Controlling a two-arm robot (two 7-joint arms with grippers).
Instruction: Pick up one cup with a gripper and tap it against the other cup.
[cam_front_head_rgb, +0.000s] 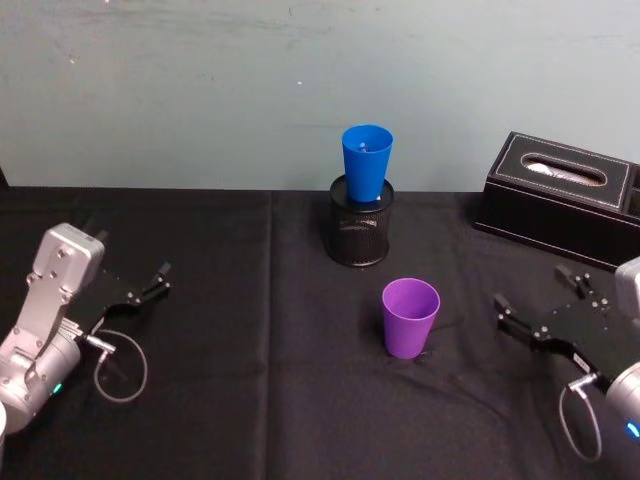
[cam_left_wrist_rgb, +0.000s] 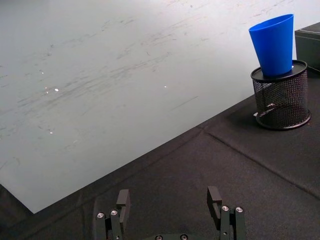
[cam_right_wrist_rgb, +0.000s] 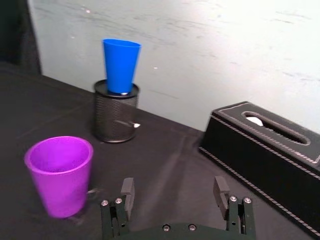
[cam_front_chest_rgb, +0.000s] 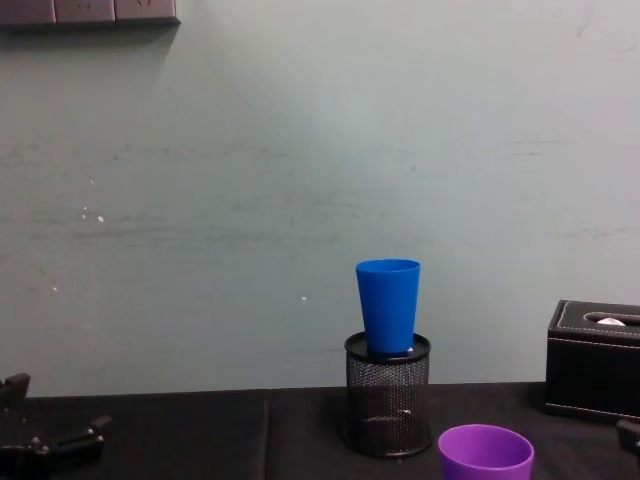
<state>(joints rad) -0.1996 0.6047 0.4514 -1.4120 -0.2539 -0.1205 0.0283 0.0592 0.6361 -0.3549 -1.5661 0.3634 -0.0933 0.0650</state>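
Nothing is picked up yet. The purple cup (cam_front_head_rgb: 410, 316) stands upright on the black cloth (cam_front_head_rgb: 250, 400), in front of the blue cup (cam_front_head_rgb: 366, 160), which stands on top of the upturned mesh pen holder (cam_front_head_rgb: 361, 232). The right gripper (cam_front_head_rgb: 532, 288) sits near the purple cup, fingers apart, and the left gripper (cam_front_head_rgb: 157, 282) (also spread) rests well away. The next move calls for the right one to reach in and close around the purple cup's wall.

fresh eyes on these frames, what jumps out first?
The bright blue plastic tumbler stands upright on top of the upturned black wire-mesh pen holder at the back centre. The purple plastic tumbler stands alone in front, slightly to the robot's right. The left gripper and right gripper lie open at either side, touching nothing.
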